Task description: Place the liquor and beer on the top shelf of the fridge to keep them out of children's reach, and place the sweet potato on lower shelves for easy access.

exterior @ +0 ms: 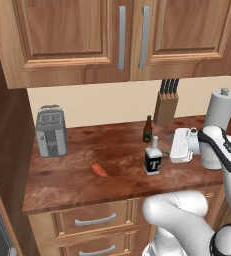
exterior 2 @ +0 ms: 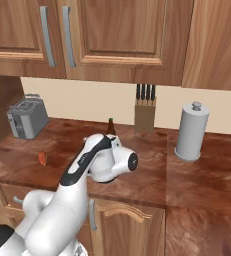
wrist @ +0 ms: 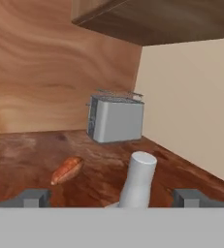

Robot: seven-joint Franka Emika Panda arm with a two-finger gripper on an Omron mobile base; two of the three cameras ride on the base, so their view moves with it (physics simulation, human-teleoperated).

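Fingers [wrist: 33,197] stand wide apart, empty, flanking the liquor [wrist: 138,179] bottle's whitish neck just ahead; glass looks heavy, slippery, breakable, so grip the neck firmly.

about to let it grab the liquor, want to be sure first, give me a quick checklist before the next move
1. Jaws open: ok; the gripper has both tips spread wide.
2. Jaws empty: ok; nothing between them but the bottle's neck ahead.
3. Liquor upright on the counter: ok.
4. Gripper lined up with the liquor: not yet; its whitish cap sits right of the middle, nearer the right tip.
5. Beer apart from the liquor: ok; it stands behind it, toward the wall.
6. Sweet potato out of the way: ok; it lies off to the side.
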